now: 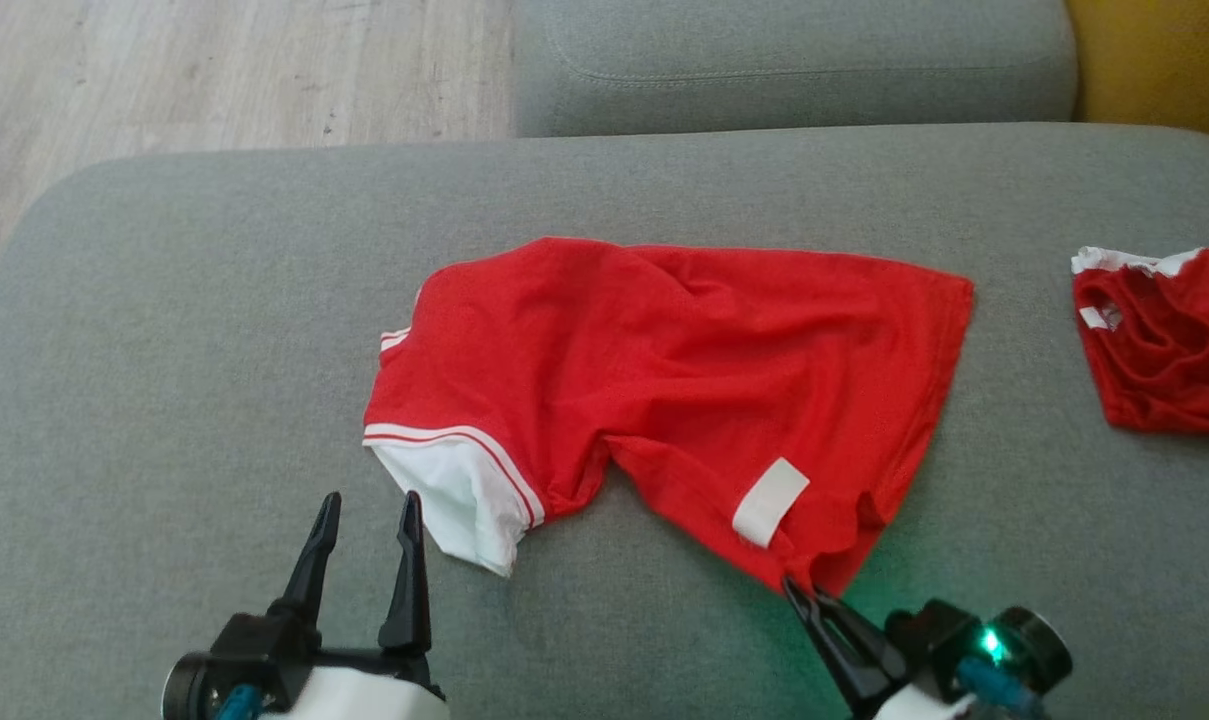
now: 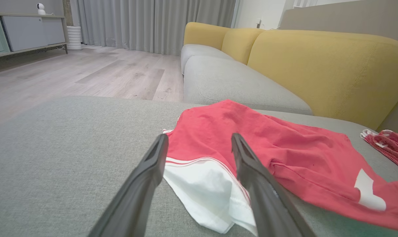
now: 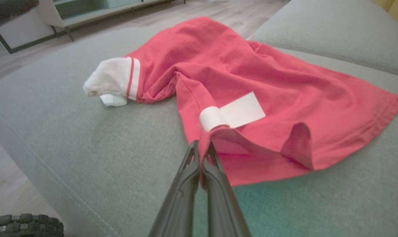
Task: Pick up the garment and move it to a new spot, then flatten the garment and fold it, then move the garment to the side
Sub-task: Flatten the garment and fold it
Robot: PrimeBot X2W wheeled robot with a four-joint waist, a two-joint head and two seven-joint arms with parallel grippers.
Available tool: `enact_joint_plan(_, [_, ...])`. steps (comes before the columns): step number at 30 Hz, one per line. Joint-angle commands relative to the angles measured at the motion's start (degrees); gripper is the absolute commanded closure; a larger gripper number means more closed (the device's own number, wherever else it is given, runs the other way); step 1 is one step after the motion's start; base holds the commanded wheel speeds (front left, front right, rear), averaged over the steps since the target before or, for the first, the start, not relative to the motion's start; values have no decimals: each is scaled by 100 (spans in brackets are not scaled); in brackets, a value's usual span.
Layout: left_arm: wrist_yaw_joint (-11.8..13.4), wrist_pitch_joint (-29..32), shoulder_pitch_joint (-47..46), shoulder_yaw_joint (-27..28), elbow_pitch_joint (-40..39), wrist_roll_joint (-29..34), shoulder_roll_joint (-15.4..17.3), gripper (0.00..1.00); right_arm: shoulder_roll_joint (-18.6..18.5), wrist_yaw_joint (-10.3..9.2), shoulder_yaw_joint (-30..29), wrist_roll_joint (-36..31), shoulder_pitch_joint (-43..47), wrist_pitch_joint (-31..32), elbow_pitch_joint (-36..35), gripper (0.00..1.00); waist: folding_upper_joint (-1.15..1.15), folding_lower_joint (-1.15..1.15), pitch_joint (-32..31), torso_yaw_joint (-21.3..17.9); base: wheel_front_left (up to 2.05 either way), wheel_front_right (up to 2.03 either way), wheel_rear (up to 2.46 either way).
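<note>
Where a broad grey sofa seat (image 1: 164,380) stretched across the foreground, a red garment (image 1: 684,350) lay crumpled near its middle, with one white sleeve (image 1: 464,500) at its near left corner. The right claw (image 1: 799,592), fingers pressed together, pinched the garment's near hem just beside a white label (image 1: 769,500). The left claw (image 1: 369,505) stood spread just beside the white sleeve, gripping nothing. A second red cloth (image 1: 1164,350) lay bunched at the right of the seat, well apart. Beyond were another grey seat (image 1: 794,60), yellow back cushions (image 2: 317,65), pale wooden floor (image 1: 214,70), grey curtains (image 2: 152,23) and a low cabinet (image 2: 31,31).
</note>
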Motion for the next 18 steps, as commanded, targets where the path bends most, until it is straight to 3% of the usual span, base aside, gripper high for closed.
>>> enact_joint_plan(1, [37, -24, -184, 235, -172, -13, 115, 0, -23, 37, 68, -130, -66, -103, -137, 78, 0, 1, 2, -18, 0, 0, 0])
enact_joint_plan(3, [35, -24, -193, 225, -170, -13, 112, 0, 30, 37, 12, -237, 47, -168, -11, 23, 0, 1, 10, -27, 0, 0, 0])
enact_joint_plan(4, [34, -24, -198, 217, -170, -11, 110, 0, 64, 37, -25, -244, 102, -194, 43, 0, 0, 1, 15, -25, 0, 0, 0])
enact_joint_plan(11, [29, -35, -198, 228, -140, -32, 117, 0, 63, 37, -476, 18, 395, -213, 74, 0, 0, 1, 15, 67, 0, 0, 0])
enact_joint_plan(14, [21, -45, -203, 244, -130, -42, 114, 0, 146, 37, -977, 330, 396, -140, -87, 0, 0, 1, 12, 122, 0, 0, 0])
enact_joint_plan(18, [0, -53, -231, 238, -121, -41, 107, 0, 217, 37, -1726, 259, -12, 172, -146, 0, 0, 1, 46, 193, 0, 0, 0])
